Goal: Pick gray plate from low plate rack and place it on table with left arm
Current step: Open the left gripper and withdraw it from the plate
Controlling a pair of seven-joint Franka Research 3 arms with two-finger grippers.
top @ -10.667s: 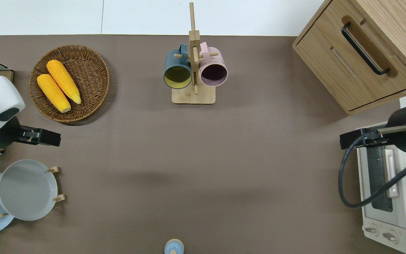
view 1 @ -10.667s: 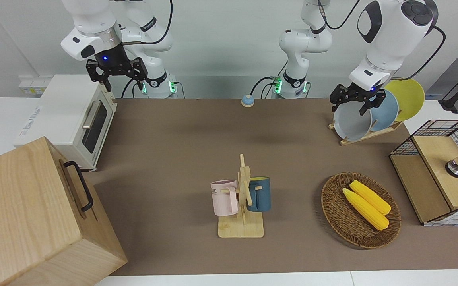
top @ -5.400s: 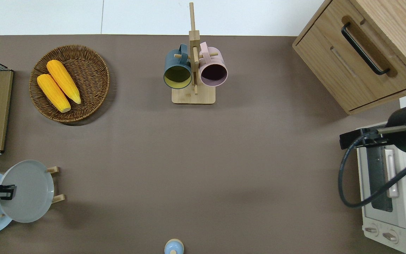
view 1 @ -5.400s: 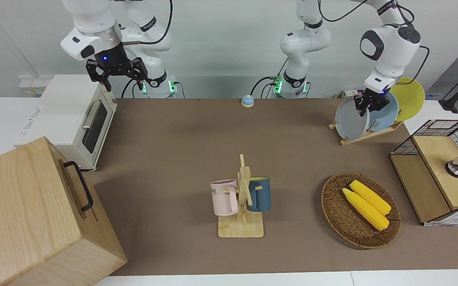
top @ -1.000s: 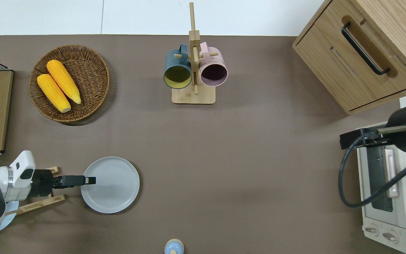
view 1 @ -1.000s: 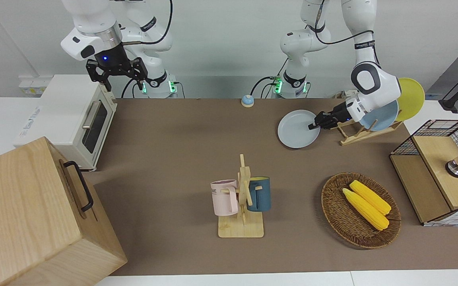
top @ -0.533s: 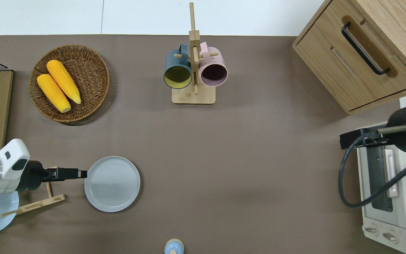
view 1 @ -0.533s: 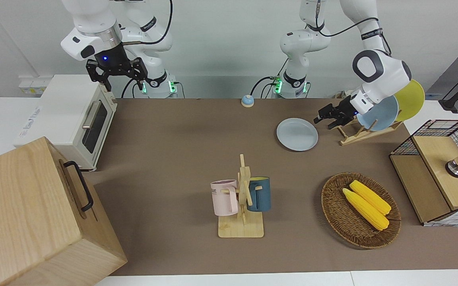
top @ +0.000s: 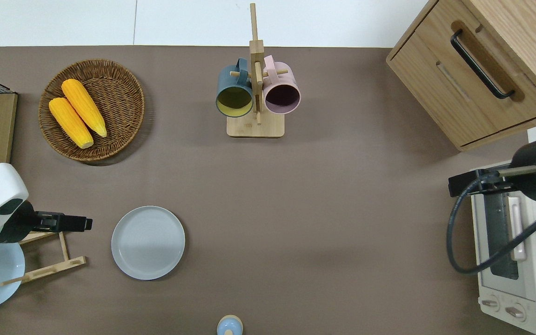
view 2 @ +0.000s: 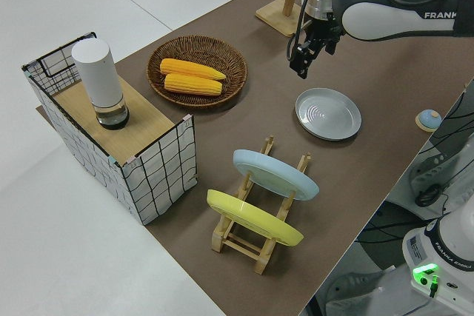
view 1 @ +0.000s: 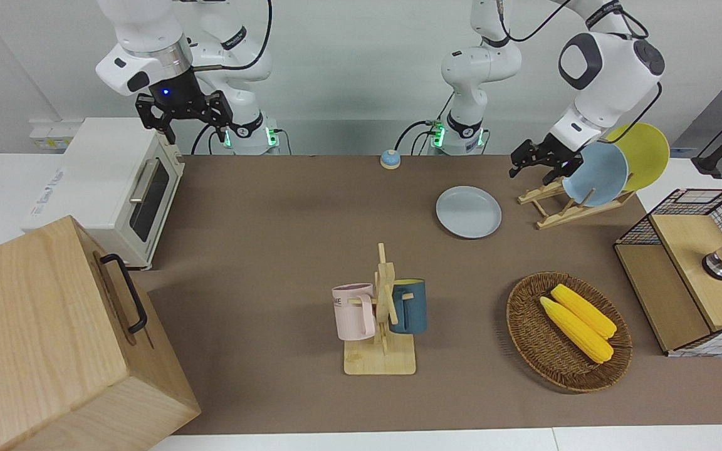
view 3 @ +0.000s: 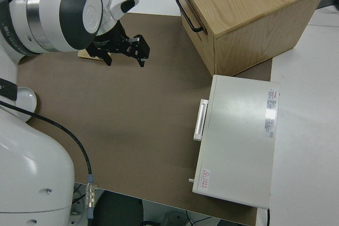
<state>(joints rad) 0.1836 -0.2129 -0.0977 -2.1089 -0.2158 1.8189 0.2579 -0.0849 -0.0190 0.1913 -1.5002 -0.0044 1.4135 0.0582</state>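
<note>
Left gripper (top: 84,224) lifted off round gray plate (top: 148,242), fingers apart, over slatted rack (top: 47,270).

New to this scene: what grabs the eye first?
The gray plate lies flat on the table beside the low plate rack, which holds a sky-blue plate and a yellow plate. The left gripper, empty, hangs over the rack's end. The right arm is parked.

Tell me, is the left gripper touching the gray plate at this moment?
Apart. In the overhead view, bare table shows between the left gripper and the gray plate. The left side view shows the gripper raised above the table, clear of the plate.
</note>
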